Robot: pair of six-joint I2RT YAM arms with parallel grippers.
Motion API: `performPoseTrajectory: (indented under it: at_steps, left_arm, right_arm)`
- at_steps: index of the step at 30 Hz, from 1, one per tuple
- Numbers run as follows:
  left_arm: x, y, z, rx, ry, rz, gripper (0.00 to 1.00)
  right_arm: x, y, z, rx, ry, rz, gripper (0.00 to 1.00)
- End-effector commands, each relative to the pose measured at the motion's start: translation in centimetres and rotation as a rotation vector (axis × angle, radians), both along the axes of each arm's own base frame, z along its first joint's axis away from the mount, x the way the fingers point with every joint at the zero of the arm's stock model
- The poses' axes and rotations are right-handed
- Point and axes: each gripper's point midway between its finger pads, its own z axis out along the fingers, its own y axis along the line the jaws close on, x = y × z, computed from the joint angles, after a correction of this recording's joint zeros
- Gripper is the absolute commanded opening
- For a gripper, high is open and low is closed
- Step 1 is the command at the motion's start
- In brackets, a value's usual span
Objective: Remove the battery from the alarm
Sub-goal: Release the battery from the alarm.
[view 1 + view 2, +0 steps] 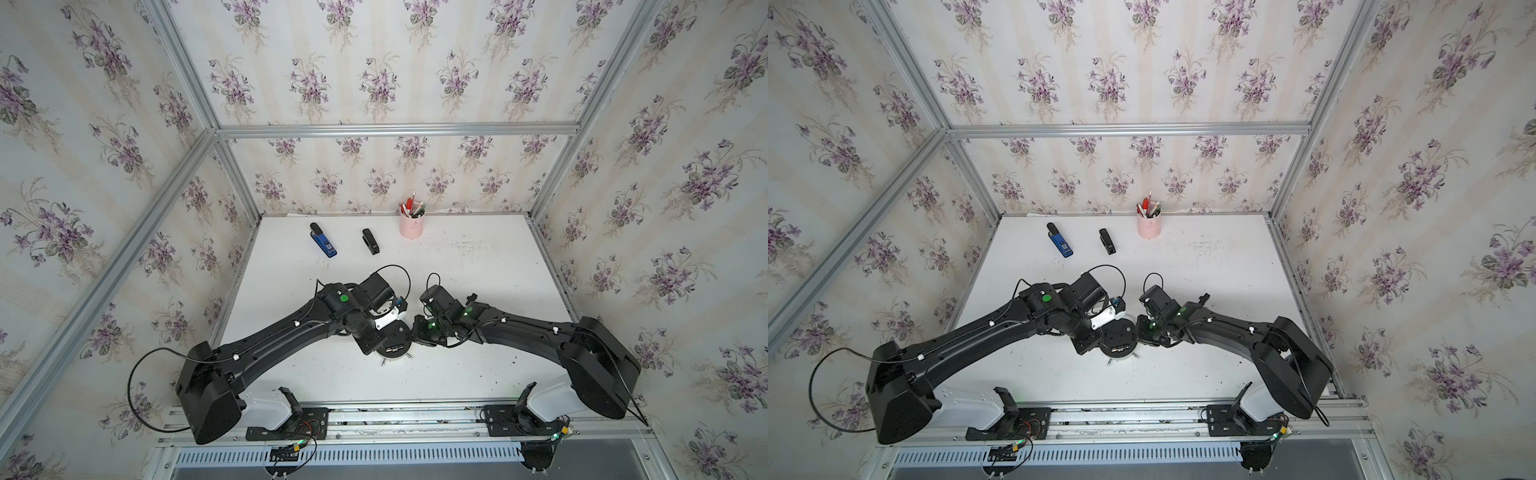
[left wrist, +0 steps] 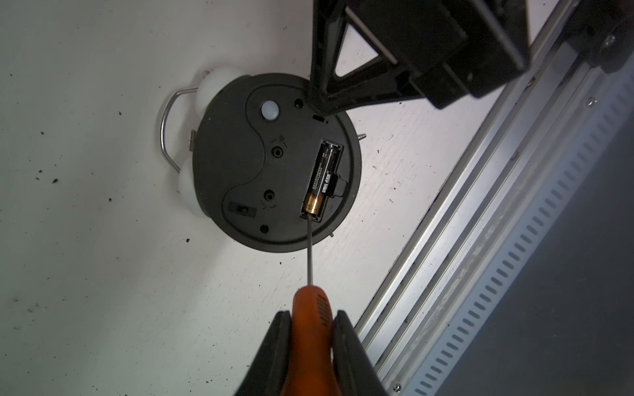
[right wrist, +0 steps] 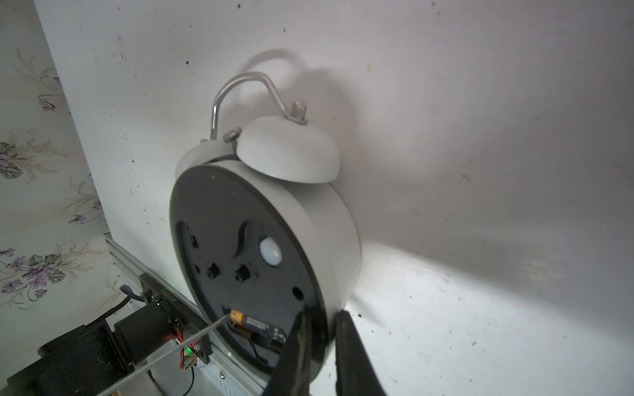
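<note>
The alarm (image 1: pixel 398 331) lies face down on the white table between both arms, its round black back (image 2: pixel 240 161) up and its white bells (image 3: pixel 288 151) pointing away from the front rail. The battery (image 2: pixel 320 176), black with a gold end, sits in the open compartment and also shows in the right wrist view (image 3: pixel 257 325). My left gripper (image 2: pixel 311 317) is shut on an orange-handled screwdriver (image 2: pixel 310 301). The screwdriver's thin shaft (image 2: pixel 310 250) reaches the battery's gold end. My right gripper (image 3: pixel 322 317) pinches the alarm's rim, one finger on the black back and one on the white side.
Toward the back of the table stand a pink pen cup (image 1: pixel 411 226), a black stapler (image 1: pixel 370 242) and a blue-and-black device (image 1: pixel 323 240). The aluminium front rail (image 1: pixel 395 415) runs close in front of the alarm. Wallpapered walls enclose the table on three sides.
</note>
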Motion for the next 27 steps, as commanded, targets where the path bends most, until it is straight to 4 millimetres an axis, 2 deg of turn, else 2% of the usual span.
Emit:
performPoseTrajectory:
  at_steps: [1, 8, 18, 27]
  left_arm:
    - [0.1, -0.1, -0.1, -0.001, -0.005, -0.004, 0.0]
    - [-0.2, -0.1, 0.5, -0.013, 0.013, 0.018, 0.0]
    - [-0.7, -0.1, -1.4, -0.051, 0.033, 0.083, 0.0]
    - [-0.5, -2.3, -1.3, -0.264, 0.015, 0.223, 0.0]
  right_arm:
    - [-0.5, 0.0, -0.1, -0.004, 0.018, 0.002, 0.09]
    - [-0.4, -0.1, 0.1, -0.007, 0.015, -0.013, 0.08]
    - [-0.8, 0.5, -0.1, -0.001, 0.028, -0.024, 0.05]
    - [-1.0, 0.5, -0.4, 0.001, 0.045, -0.042, 0.04]
